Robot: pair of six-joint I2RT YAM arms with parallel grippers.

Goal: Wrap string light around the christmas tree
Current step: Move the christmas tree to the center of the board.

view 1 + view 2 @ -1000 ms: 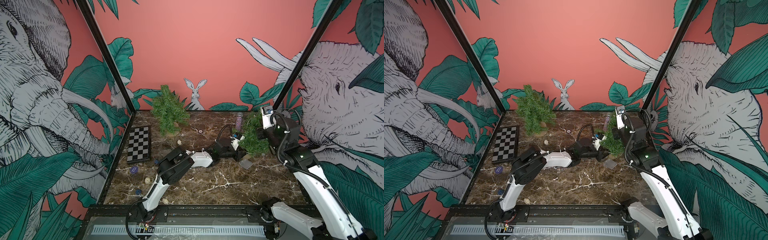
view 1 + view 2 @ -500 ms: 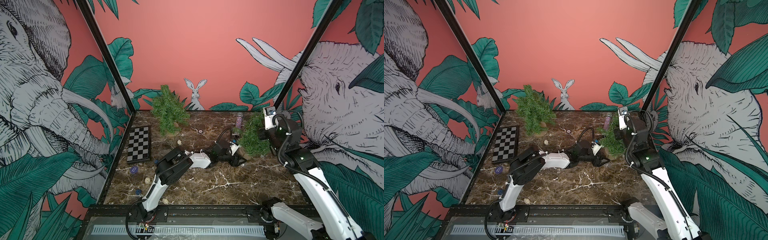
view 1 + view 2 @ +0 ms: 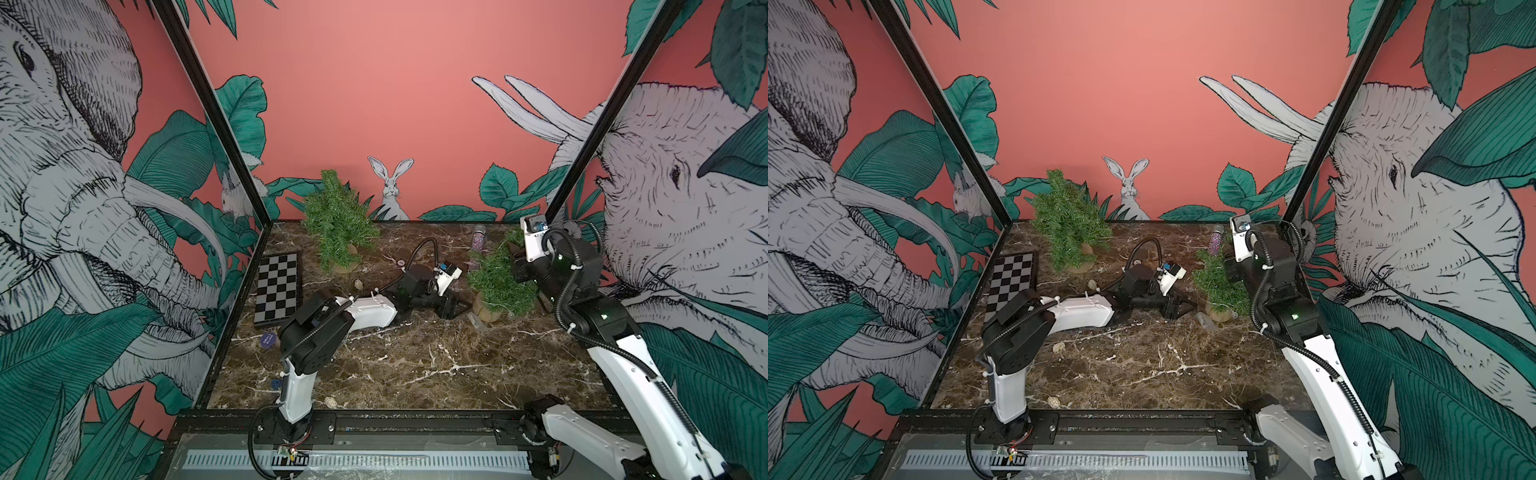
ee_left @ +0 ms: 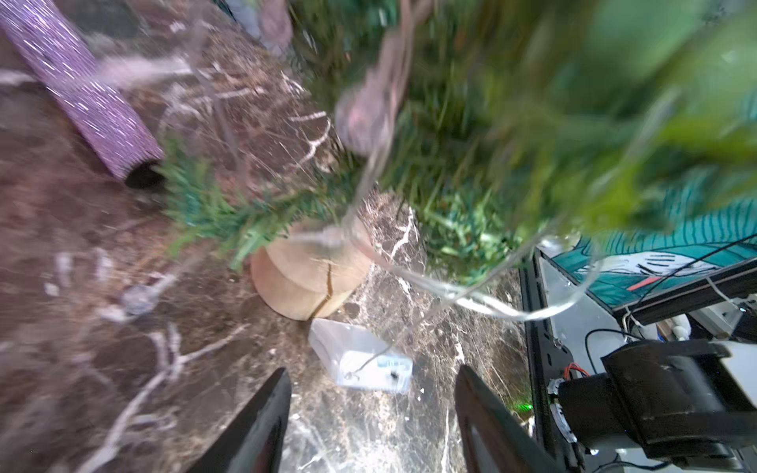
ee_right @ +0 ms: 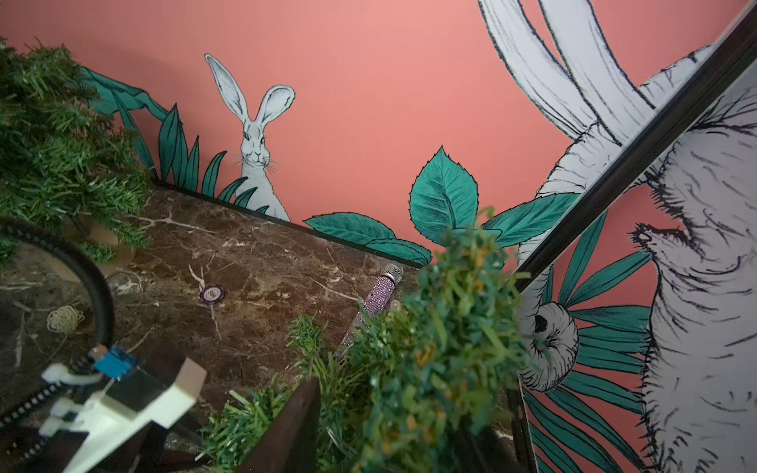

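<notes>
Step in hand, as judged: mid-wrap. Thin clear string light wire (image 4: 483,306) draped loosely about small green artificial christmas tree (image 3: 500,278) on round wooden base (image 4: 307,278); clear plastic battery box (image 4: 360,362) flat on brown marble table (image 3: 415,365), just beside that base. Left gripper (image 4: 370,430) low before the box, jaws spread, empty. Right gripper (image 3: 516,266) at the foliage, jaws masked: state not determinable. Next: take up slack wire, carry round the crown, tree kept upright.

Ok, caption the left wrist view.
Open left gripper facing a clear plastic battery box; silvery string light wire loops past green artificial tree's round wooden base.
</notes>
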